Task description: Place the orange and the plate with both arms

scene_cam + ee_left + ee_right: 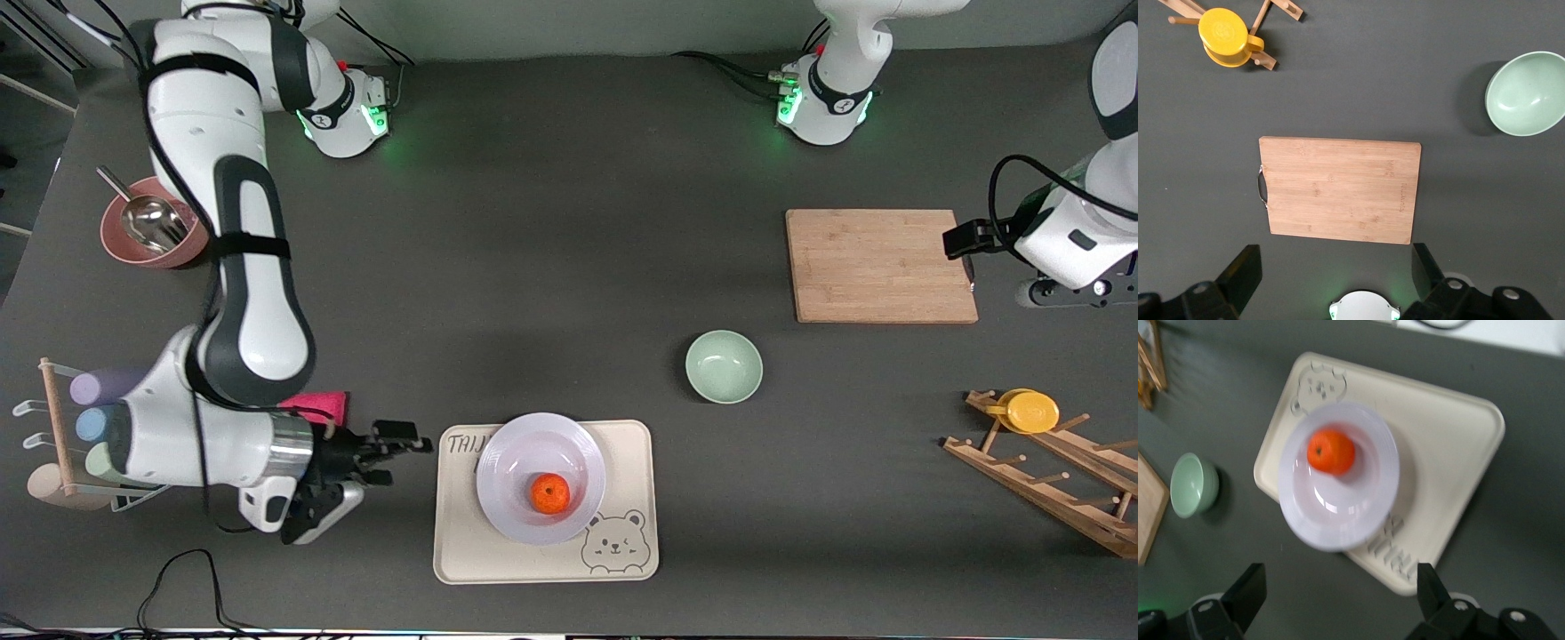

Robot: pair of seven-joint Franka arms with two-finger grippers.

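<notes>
The orange (pixel 550 493) lies in the white plate (pixel 514 462), which rests on a beige bear tray (pixel 627 458). In the right wrist view the orange (pixel 1331 452) sits off-centre in the plate (pixel 1338 513). My right gripper (pixel 394 455) is open and holds nothing. It hangs over the bare table just off the tray's edge, toward the right arm's end. The right wrist view shows its fingers (pixel 1248 590) spread wide, clear of the plate. My left gripper (pixel 1336 267) is open and empty, high over the table beside the cutting board (pixel 1340 190).
A pale green bowl (pixel 724 365) stands between the tray and the cutting board (pixel 880 265). A wooden rack (pixel 1049 484) carries a yellow cup (pixel 1029 411). At the right arm's end are a pink bowl with a scoop (pixel 151 233), a rack of pastel cups (pixel 89 418) and a pink cloth (pixel 316 404).
</notes>
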